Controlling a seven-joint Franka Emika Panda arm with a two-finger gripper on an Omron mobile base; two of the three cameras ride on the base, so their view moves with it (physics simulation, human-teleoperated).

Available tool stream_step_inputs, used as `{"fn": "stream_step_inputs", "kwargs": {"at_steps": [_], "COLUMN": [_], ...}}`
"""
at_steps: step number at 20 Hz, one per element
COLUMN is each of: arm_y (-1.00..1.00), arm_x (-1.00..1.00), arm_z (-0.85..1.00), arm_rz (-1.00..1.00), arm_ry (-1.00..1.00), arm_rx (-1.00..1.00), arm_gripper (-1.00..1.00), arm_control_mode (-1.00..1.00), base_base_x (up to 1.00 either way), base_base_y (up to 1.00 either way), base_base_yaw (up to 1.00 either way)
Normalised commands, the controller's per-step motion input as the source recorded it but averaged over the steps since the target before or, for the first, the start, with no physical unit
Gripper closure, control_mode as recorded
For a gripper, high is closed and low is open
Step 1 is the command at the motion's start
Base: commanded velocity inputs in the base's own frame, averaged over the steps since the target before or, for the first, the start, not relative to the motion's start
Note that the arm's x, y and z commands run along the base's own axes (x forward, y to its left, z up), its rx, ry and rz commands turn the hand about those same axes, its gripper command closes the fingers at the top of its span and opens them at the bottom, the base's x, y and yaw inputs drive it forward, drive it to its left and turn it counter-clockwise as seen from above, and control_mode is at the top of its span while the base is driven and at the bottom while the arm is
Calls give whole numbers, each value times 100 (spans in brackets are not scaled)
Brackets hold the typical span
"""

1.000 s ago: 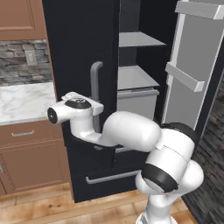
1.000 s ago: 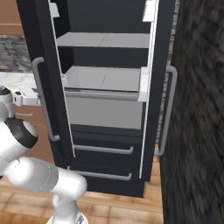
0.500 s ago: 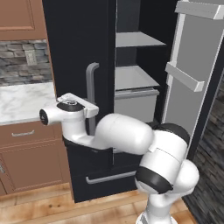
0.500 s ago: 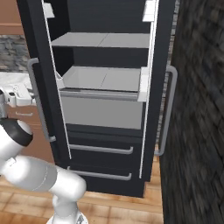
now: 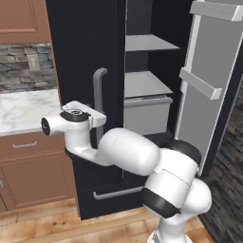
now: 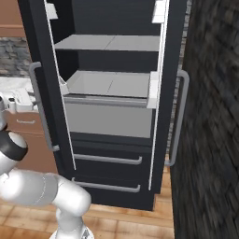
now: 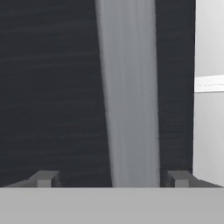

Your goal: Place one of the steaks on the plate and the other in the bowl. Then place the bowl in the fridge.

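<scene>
1. The fridge (image 5: 90, 57) has its right door (image 5: 209, 95) swung wide; its left door stands ajar.
2. Inside, the upper shelf (image 6: 112, 43) is bare grey, and so is the lower shelf (image 6: 109, 84) at 6 o'clock of it.
3. Two shut drawers (image 6: 109, 158) sit below the shelves.
4. The gripper (image 7: 114, 178) is spread, one fingertip (image 7: 43, 178) on each side of the grey handle (image 7: 129, 96), apart from it.
5. At 9 o'clock of the fridge lies a marble counter (image 5: 23, 110) over wooden cabinets (image 5: 28, 171).
</scene>
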Motion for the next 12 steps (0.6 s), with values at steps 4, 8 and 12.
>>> {"fn": "stream_step_inputs", "kwargs": {"at_steps": [4,8,12], "arm_y": [0,-12,-75], "arm_x": [-44,-95,-100], "arm_z": [32,2,0], "arm_rz": [-5,-5,-8], "arm_ry": [12,0,-5], "arm_rx": [-5,-2,1], "arm_gripper": [-100,-100,-100], "arm_control_mode": [-100,-100,-100], "base_base_x": [0,0,0], "base_base_y": [0,0,0], "base_base_yaw": [0,0,0]}}
